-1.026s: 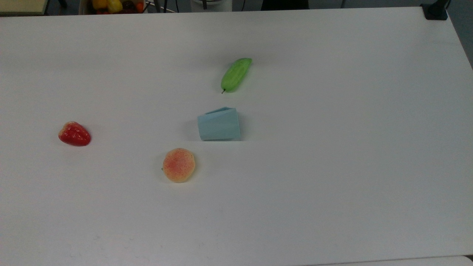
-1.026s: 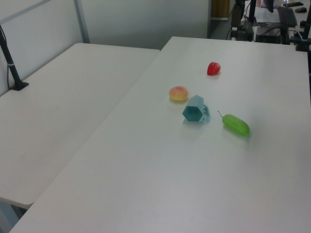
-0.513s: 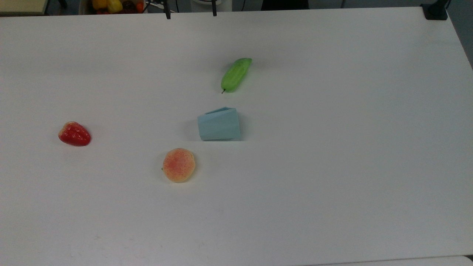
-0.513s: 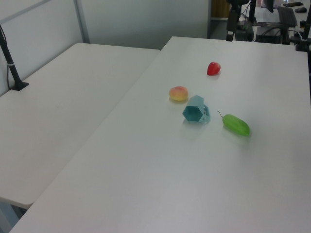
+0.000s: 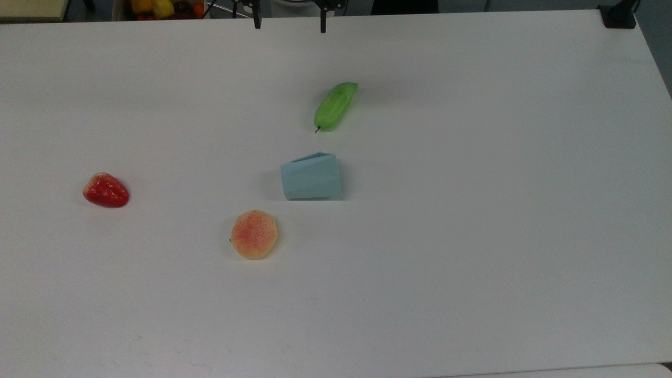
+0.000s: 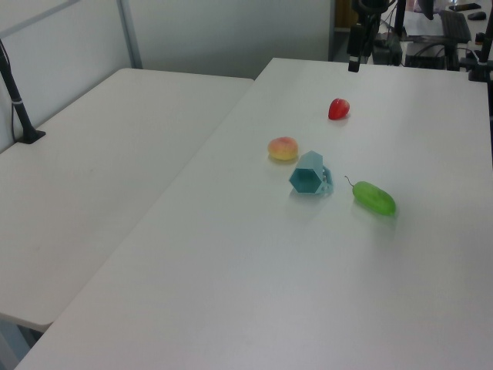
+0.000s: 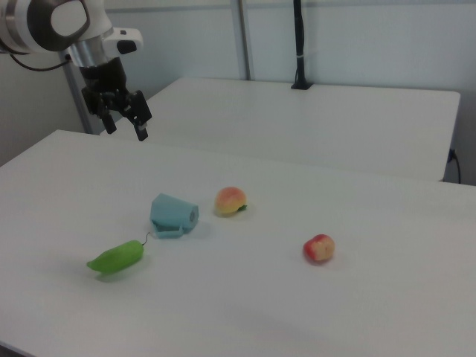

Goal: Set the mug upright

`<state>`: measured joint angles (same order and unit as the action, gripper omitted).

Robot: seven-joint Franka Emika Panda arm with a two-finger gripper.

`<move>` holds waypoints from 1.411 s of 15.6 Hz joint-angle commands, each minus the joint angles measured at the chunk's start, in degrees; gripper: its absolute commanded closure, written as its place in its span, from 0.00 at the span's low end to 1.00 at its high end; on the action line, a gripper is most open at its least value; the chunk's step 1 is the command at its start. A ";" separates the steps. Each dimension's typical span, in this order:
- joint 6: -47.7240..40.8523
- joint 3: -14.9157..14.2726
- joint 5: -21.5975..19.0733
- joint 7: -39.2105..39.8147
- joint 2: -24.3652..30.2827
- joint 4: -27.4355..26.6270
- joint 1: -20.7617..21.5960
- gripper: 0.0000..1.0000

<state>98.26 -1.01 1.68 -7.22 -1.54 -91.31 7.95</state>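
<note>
Mug (image 5: 311, 177) on its side (hand (image 7: 125, 126) spread, aloft).

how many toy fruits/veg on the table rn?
3. Strawberry at the top view's left, peach just below-left of the tipped mug, green cucumber above the mug. None look hidden.

The gripper (image 5: 289, 22) has been brought into the scene over the past second. In the top view, where nothing of it was seen over the table (image 5: 472, 236) a second ago and two dark fingertips were seen at the far edge half a second ago, the fingertips (image 5: 257, 22) are now found further along the top view's right and slightly further in over the far edge, spread apart with a wide gap. In the left view the gripper (image 6: 353, 62) has been lowered and shifted toward the left view's left, near the far edge.
</note>
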 commanded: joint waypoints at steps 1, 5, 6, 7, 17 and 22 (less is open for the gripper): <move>-0.61 -0.31 0.96 -1.74 -0.39 3.66 0.75 0.05; -0.35 -0.39 4.97 -8.83 -3.81 7.54 5.22 0.00; -0.09 -0.31 9.26 -11.73 -4.61 7.98 7.15 0.00; 0.18 -0.13 12.61 -14.98 -5.66 8.16 8.65 0.00; 7.11 4.27 31.09 -33.02 -19.98 8.26 12.70 0.00; 11.77 4.35 33.56 -34.26 -24.21 6.24 12.62 0.00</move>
<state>107.22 3.36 33.42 -40.14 -24.75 -83.38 20.44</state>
